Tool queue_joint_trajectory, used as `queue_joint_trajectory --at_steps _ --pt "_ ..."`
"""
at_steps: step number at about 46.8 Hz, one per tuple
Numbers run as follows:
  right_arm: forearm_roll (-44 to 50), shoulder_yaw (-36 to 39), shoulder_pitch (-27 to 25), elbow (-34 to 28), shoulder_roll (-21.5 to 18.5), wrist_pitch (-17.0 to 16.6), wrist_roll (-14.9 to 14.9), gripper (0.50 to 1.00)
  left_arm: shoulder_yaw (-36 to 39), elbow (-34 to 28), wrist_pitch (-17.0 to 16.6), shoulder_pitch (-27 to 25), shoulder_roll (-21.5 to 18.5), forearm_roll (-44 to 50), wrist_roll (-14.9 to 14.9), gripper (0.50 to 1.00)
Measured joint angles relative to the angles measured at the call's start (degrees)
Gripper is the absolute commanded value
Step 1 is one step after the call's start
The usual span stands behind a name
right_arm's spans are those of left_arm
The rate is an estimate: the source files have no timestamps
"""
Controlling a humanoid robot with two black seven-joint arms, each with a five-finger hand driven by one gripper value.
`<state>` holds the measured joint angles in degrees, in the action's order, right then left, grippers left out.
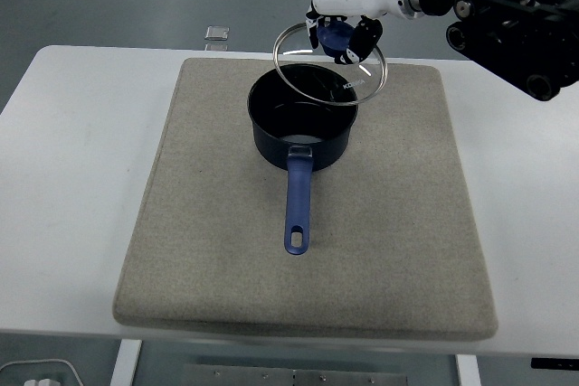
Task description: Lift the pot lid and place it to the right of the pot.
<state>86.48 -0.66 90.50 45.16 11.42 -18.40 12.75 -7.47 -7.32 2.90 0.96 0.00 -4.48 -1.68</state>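
1. Right hand (342, 24) comes in from two o'clock; I see its fingers clamped on the blue knob (332, 34) of the glass lid (331, 64).
2. I read the lid as tilted, held in the air over the pot's far-right rim.
3. Dark blue pot (301, 124) sits open on the grey mat (208, 223), handle (297, 205) pointing to six o'clock.

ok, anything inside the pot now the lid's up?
Nothing visible inside the pot, just a dark interior with a pale glint near the handle side. The glass lid, held by the right robot hand, overlaps its far rim.
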Motion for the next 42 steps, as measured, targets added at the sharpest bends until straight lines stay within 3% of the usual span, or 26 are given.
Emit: queue_joint_trajectory --at_steps 21,42 --pt "0.0 -4.2 -0.6 -0.1 5.2 0.7 1.5 0.629 0.0 0.0 0.0 0.0 0.0 0.0 0.0 1.000" --pt "0.9 -5.6 -2.5 -0.2 6.4 1.5 1.8 0.627 0.0 0.0 0.0 0.0 0.0 0.0 0.0 1.000"
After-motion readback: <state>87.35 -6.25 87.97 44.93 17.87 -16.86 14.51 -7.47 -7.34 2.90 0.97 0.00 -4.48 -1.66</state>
